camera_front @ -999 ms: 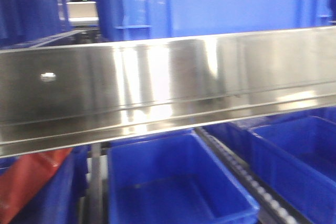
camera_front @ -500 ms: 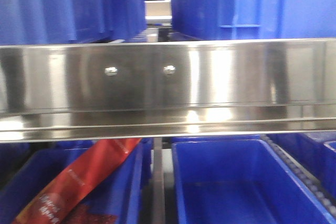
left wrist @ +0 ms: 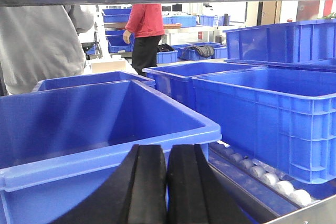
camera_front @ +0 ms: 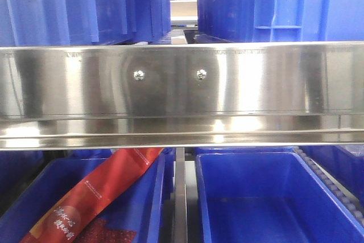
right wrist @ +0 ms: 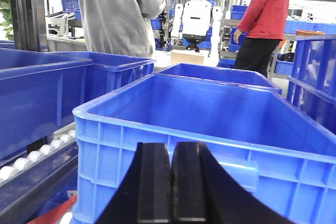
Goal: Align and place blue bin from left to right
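Your front view is mostly blocked by the steel shelf rail (camera_front: 182, 92); the red packet (camera_front: 94, 194) below carries print too small to read. Your left gripper (left wrist: 167, 182) and right gripper (right wrist: 171, 187) are both closed on nothing, each just before a blue bin (left wrist: 94, 129) on the roller shelf.

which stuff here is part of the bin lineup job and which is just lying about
Job: blue bin before the left end effector; blue bin before the right end effector.

Lying about: red packet in a lower bin; steel shelf rail; one bystander.
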Tool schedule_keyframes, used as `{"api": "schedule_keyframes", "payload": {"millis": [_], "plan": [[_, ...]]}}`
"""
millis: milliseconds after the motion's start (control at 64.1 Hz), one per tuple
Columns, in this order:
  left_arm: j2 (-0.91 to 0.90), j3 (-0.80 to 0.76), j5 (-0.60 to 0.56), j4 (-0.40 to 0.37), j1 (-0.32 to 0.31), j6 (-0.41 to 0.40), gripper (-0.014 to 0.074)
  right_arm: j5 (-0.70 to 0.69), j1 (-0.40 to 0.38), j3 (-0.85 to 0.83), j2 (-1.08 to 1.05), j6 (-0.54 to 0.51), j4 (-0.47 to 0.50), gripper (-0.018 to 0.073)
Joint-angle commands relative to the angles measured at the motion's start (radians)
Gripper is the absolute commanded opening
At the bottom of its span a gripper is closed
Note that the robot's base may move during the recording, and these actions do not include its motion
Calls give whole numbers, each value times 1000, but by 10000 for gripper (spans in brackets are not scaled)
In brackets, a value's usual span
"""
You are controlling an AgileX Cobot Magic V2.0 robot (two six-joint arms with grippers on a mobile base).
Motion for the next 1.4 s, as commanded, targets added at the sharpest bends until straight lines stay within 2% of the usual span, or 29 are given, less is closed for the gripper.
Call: {"api": "schedule_keyframes", "payload": {"millis": [0, 203, 297, 343, 453, 562, 702, 812, 952, 1046, 1093, 1389], "plan": [[-1, 0, -15, 0, 5, 2, 13, -26, 1, 3, -6, -6, -2, -79], [-1, 0, -15, 5, 4, 2, 13, -26, 1, 3, -6, -6, -2, -79], [-5, 4, -15, 113, 11, 2, 13, -26, 1, 3, -6, -6, -2, -79], [-15, 15, -11, 124, 37, 2, 13, -26, 1, 3, -6, -6, -2, -79], [-54, 98, -21, 110, 147, 2, 13, -26, 1, 3, -6, -6, -2, -79], [-144, 262, -65, 66, 299, 2, 13, -26, 1, 3, -6, -6, -2, -79], [-209, 485, -215, -7, 443, 2, 13, -26, 1, 3, -6, -6, -2, -79], [-209, 616, -360, -27, 505, 2, 13, -34, 1, 3, -8, -6, -2, -79], [-209, 759, -537, -37, 528, 2, 13, -34, 1, 3, -8, -6, -2, -79], [-209, 797, -617, -37, 528, 2, 13, -34, 1, 3, -8, -6, -2, -79], [-209, 797, -555, -39, 521, 2, 13, -34, 1, 3, -8, -6, -2, -79], [-209, 797, -557, -42, 500, 2, 13, -37, 1, 3, -8, -6, -2, -79]]}}
